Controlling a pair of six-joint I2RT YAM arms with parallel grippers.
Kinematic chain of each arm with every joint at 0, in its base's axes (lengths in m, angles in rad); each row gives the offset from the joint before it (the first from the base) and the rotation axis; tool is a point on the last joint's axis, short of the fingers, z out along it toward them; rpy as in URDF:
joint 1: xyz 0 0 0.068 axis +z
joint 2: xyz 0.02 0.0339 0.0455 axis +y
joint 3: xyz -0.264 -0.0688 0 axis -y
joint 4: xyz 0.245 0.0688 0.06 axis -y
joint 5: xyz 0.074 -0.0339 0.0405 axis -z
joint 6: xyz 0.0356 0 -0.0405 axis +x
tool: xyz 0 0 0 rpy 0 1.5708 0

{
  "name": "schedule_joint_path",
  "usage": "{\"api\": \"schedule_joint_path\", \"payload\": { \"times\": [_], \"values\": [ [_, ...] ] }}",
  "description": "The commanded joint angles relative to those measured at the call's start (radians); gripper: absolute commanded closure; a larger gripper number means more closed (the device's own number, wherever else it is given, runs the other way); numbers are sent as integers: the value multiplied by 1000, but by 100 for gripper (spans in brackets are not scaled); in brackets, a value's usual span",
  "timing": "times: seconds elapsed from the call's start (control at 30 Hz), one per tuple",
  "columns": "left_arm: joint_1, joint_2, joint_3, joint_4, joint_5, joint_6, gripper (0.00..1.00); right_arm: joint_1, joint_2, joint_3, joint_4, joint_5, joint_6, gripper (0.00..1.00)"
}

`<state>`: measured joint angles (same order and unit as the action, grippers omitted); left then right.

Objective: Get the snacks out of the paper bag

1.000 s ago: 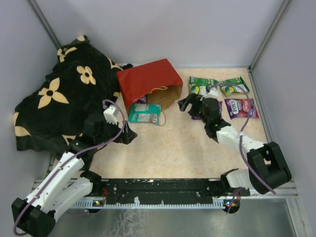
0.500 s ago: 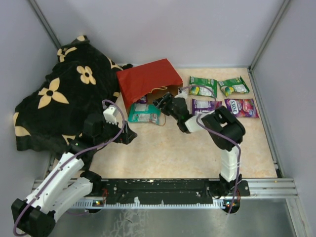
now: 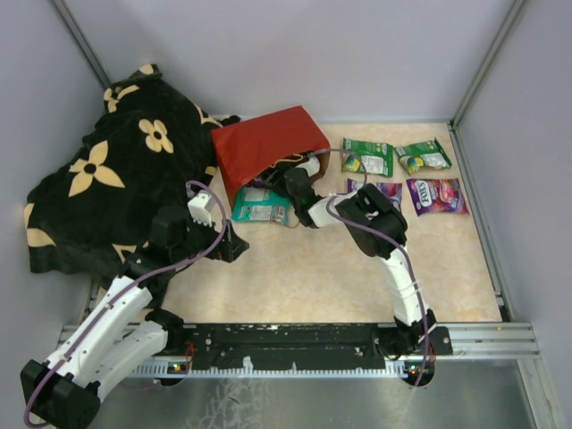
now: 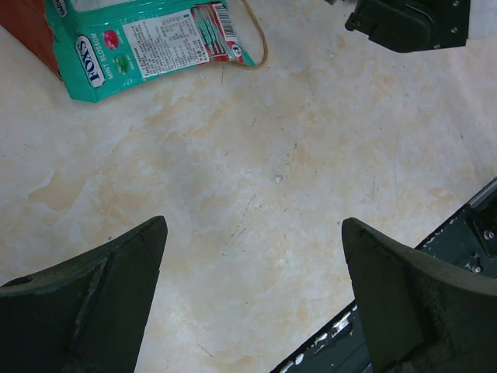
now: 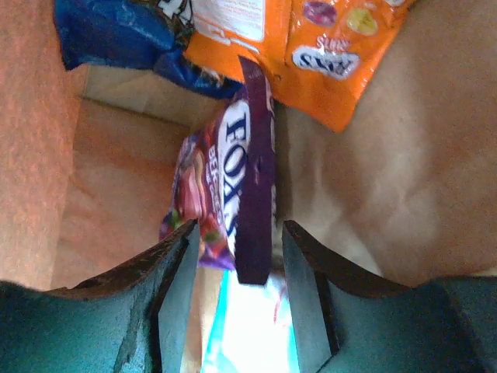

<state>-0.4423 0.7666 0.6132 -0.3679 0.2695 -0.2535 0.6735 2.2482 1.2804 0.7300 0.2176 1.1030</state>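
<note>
The red paper bag [image 3: 268, 150] lies on its side with its mouth facing the arms. My right gripper [image 3: 293, 181] reaches into that mouth. In the right wrist view my right gripper [image 5: 237, 233] has its jaws half closed around the end of a purple snack packet [image 5: 221, 186], with a thin gap still showing on one side. An orange packet [image 5: 326, 39] and a blue bag [image 5: 116, 35] lie deeper inside. A teal packet [image 3: 259, 204] lies at the mouth. My left gripper [image 3: 231, 243] hangs open over bare table [image 4: 254, 225], near the teal packet [image 4: 147, 43].
Two green packets [image 3: 368, 157] [image 3: 424, 157], a purple one [image 3: 377, 189] and a pink-red one [image 3: 436, 195] lie in the back right. A black flower-patterned blanket [image 3: 107, 179] covers the left. The bag's cord handle [image 4: 260, 47] loops beside the teal packet. Grey walls enclose the table.
My right arm swung left from the laid-out packets into the bag's mouth, and its jaws narrowed around the purple packet. The left arm has not moved.
</note>
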Motion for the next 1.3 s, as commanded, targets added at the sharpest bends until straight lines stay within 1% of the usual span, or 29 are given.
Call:
{"api": "schedule_joint_path", "payload": {
  "times": [0.0, 0.13, 0.2, 0.27, 0.43, 0.53, 0.77, 0.97, 1.03, 1.07, 1.1, 1.13, 1.17, 1.2, 1.23, 1.27],
  "values": [
    [0, -5, 3, 8, 26, 17, 0, 27, 60, 161, -71, 84, -1, 54],
    [-1, -3, 3, 7, 30, 19, 0, 33, 124, 278, -163, 74, -3, 60],
    [0, -4, 3, 7, 30, 19, 0, 38, 147, 312, -189, 71, -4, 62],
    [-1, -8, 3, 7, 29, 19, 0, 41, 153, 322, -204, 71, 0, 67],
    [-2, -11, 3, 7, 27, 20, 0, 43, 137, 285, -172, 65, 17, 87],
    [-3, -9, 3, 7, 27, 19, 0, 43, 105, 249, -137, 64, 21, 100],
    [-6, -7, 3, 6, 24, 19, 0, 43, -3, 166, -70, 73, 5, 100],
    [-8, -6, 3, 6, 22, 18, 0, 43, -116, 59, 22, 87, -8, 100],
    [-8, -5, 3, 6, 23, 17, 0, 43, -138, 33, 7, 95, -12, 100],
    [-7, -3, 3, 6, 23, 17, 0, 43, -142, 36, -28, 95, -16, 100],
    [-7, -3, 3, 6, 22, 18, 0, 42, -139, 49, -73, 94, -20, 85],
    [-8, -2, 3, 5, 22, 17, 0, 41, -133, 72, -120, 92, -29, 65],
    [-8, 0, 3, 6, 23, 17, 0, 41, -122, 100, -159, 87, -38, 48],
    [-7, 0, 3, 5, 23, 17, 0, 41, -110, 124, -197, 81, -44, 37],
    [-8, 1, 3, 4, 22, 17, 0, 41, -95, 149, -238, 73, -46, 30],
    [-8, 2, 3, 4, 21, 18, 0, 41, -79, 170, -269, 65, -50, 27]
  ]
}}
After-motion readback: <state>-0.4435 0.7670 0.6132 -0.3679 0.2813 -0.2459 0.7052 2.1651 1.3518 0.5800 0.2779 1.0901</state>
